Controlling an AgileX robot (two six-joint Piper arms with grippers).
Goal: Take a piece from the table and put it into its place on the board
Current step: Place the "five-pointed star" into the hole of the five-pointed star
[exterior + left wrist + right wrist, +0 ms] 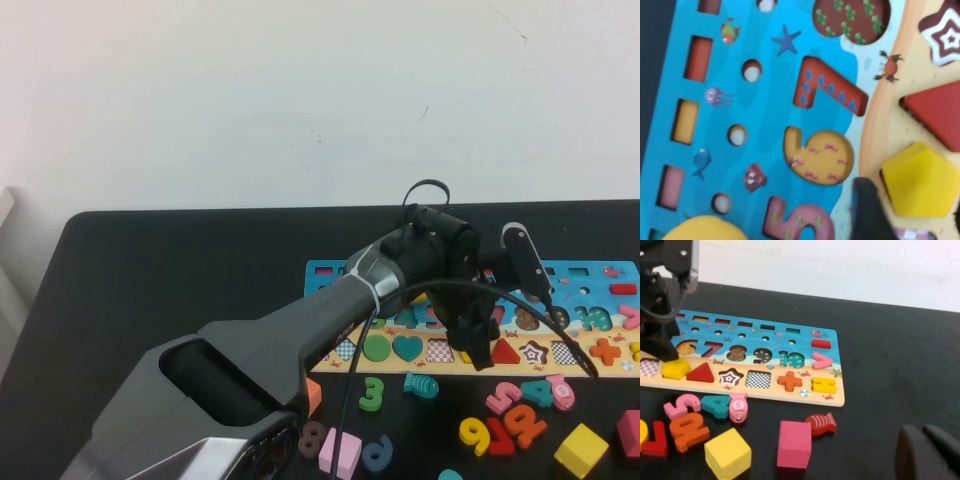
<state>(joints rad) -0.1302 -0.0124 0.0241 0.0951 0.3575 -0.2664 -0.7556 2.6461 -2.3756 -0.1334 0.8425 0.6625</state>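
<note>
the left gripper (478, 350) hangs right of centre in the high view, low over the sandy strip of the board (330, 272). its dark fingers (867, 210) point down at the board, one of them showing at the lower edge of the left wrist view just beside the piece (917, 182). the fingers stand apart on either side of the piece and hold nothing. the piece, a flat yellow pentagon, sits in its slot in the sandy strip, also visible at the left edge of the right wrist view (675, 369), next to a red triangle (700, 373) already in its slot. beyond the triangle along the strip come a star (731, 377), a checked square slot (758, 379), an orange cross (789, 381) and a yellow equals sign (824, 385).

the right gripper (927, 452) shows only as a dark shape in the lower right corner of the right wrist view, over the bare table (890, 350), well apart from the board; whether it is open or closed cannot be told.

in front of the board loose pieces lie on the table: a green 3 (372, 393), a teal fish (421, 384), a yellow 9 (474, 434), a yellow cube (580, 450) and a pink block (794, 444) just beside a red fish (820, 423).
</note>
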